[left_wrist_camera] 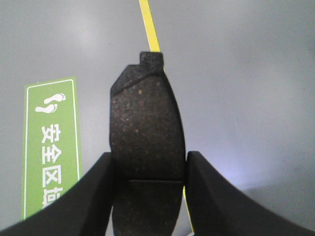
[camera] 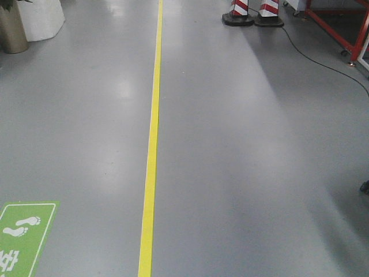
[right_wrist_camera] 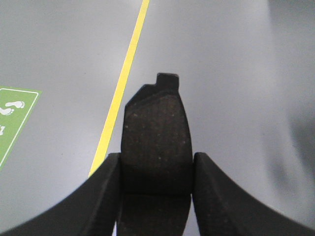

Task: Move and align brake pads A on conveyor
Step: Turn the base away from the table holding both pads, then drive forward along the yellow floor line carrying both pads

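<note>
In the left wrist view a brake pad (left_wrist_camera: 146, 132) with a dark speckled friction face and a centre groove sticks out lengthwise from my left gripper (left_wrist_camera: 149, 169), which is shut on its two long edges. The right wrist view shows a second brake pad (right_wrist_camera: 156, 137), groove across it, clamped the same way in my right gripper (right_wrist_camera: 156, 172). Both pads hang in the air above grey floor. The conveyor is out of view. The front view shows neither gripper nor any pad.
Grey workshop floor with a yellow line (camera: 151, 150) running away from me. A green footprint sign (camera: 20, 236) lies at the near left. Striped cone bases (camera: 252, 12), a red frame (camera: 340, 23) with a cable, and a planter (camera: 11, 26) stand far off.
</note>
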Tool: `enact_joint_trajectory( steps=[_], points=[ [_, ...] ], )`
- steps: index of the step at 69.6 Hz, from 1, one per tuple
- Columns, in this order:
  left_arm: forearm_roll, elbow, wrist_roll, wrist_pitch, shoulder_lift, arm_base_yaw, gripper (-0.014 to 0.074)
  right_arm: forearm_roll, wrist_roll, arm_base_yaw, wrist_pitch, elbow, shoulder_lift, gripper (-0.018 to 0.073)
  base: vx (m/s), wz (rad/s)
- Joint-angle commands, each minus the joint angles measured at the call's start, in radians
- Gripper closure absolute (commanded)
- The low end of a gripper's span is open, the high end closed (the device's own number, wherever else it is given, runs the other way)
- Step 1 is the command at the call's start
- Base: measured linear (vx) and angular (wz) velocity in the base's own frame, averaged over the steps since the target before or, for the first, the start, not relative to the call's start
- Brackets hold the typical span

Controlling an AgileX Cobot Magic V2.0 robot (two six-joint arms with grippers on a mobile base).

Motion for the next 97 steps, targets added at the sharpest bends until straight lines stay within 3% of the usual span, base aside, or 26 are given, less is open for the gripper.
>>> enact_joint_trajectory(
  steps=[1,42,97],
  points=[
    [0.009,-0.021,-0.007,-0.036,-0.003,-0.006,0.0603,-0.008,-0.004,0.0,-0.081,-0.026,0.0,0.0567,0.1,0.0],
    [0.009,-0.021,-0.007,-0.01,-0.003,-0.006,0.0603,-0.009,-0.004,0.0,-0.081,-0.026,0.0,0.0567,0.21,0.1],
    [0.009,-0.021,-0.007,-0.01,-0.003,-0.006,0.0603,-0.008,-0.004,0.0,-0.081,-0.026,0.0,0.0567,0.41,-0.01]
  ],
)
